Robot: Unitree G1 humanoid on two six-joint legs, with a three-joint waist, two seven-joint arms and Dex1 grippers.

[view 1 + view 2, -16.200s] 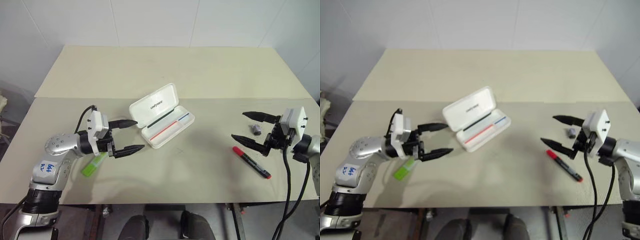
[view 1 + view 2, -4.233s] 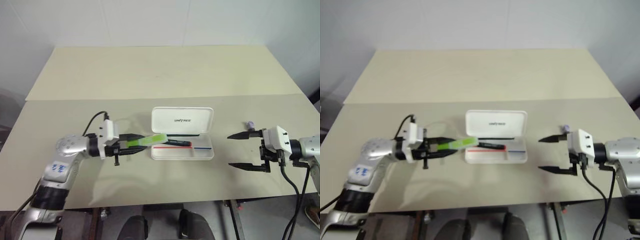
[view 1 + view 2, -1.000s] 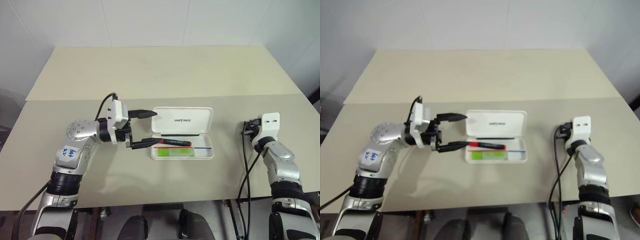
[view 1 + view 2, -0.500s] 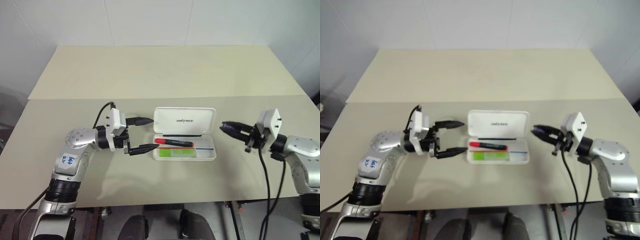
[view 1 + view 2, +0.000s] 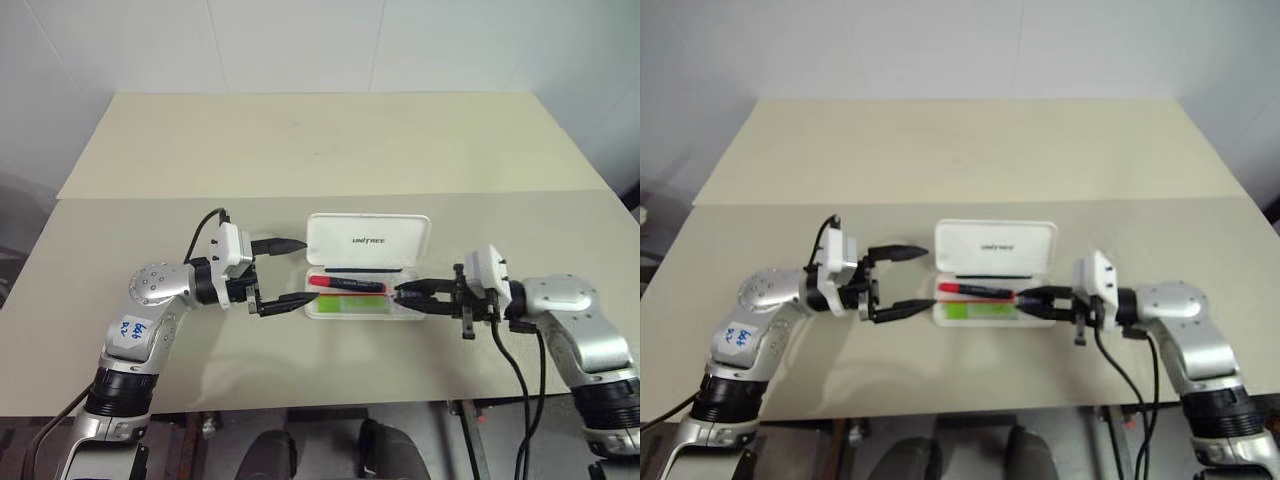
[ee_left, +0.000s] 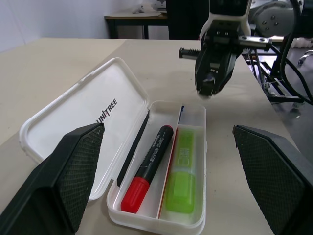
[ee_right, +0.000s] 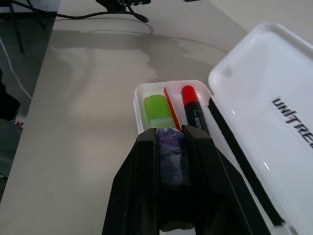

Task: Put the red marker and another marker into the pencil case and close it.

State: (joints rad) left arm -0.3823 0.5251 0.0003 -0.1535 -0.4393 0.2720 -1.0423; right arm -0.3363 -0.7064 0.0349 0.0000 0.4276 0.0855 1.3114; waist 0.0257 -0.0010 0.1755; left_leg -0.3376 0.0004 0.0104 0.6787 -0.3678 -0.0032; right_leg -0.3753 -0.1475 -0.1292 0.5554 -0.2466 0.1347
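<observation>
Pencil case (image 5: 340, 235) is found near the middle of the tabletop (image 5: 300, 150), open, with its lid thrown back toward 12 o'clock and the tray on the 6 o'clock side.

Left jaws stand spread wide and empty at the case's 9 o'clock end, just beside it and not touching. They have barely shifted over the last second.

Right jaws are the change we record. A second ago they were just off the case's 3 o'clock end. They have now swung in, and their tips reach over the tray's 3 o'clock end. Whether they touch the tray we cannot tell. They are pressed together on a small bluish-purple object (image 7: 170, 152), whose nature we cannot make out.

Red marker (image 5: 348, 284) lies in the tray's 12 o'clock compartment, cap toward 9 o'clock. The green highlighter (image 5: 350, 301), held by the left jaws a few seconds ago, now lies in the 6 o'clock compartment.

We judge loading complete and only the closing outstanding. The right jaws' approach appears to be about dropping in their small item, or about the lid. The lid must fold toward 6 o'clock.
</observation>
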